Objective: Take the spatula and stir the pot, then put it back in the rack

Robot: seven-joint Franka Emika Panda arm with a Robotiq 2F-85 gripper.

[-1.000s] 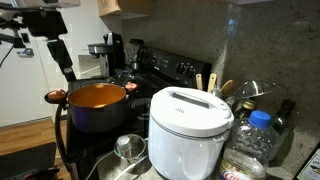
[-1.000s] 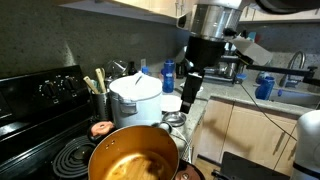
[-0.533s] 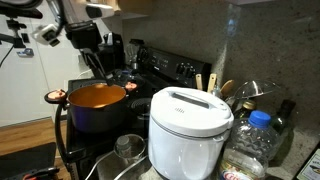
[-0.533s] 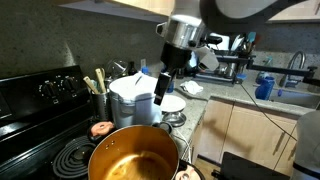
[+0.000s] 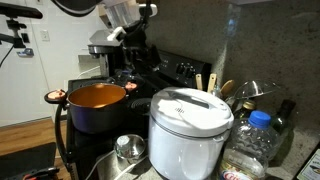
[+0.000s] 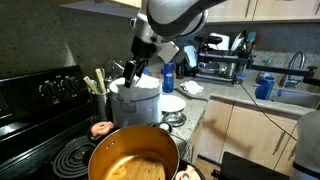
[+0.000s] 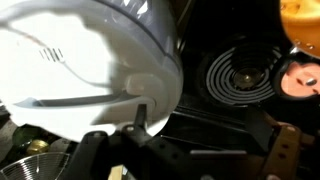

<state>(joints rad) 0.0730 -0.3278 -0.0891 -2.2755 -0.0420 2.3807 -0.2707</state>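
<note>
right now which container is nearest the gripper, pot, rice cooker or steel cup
The white domed rice cooker: the gripper hangs right by its lid, and it fills about half the wrist view. The blue pot and steel cup sit farther off.

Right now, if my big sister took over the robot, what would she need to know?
Tool: open and empty, hanging over the white rice cooker.
Spatula: not picked up. It is likely among the wooden utensils standing behind the cooker, but I cannot tell which.
Pot: on the stove, looks empty.
Done: nothing yet.
Left: grab the spatula, stir the pot, put it back with the utensils.
</note>
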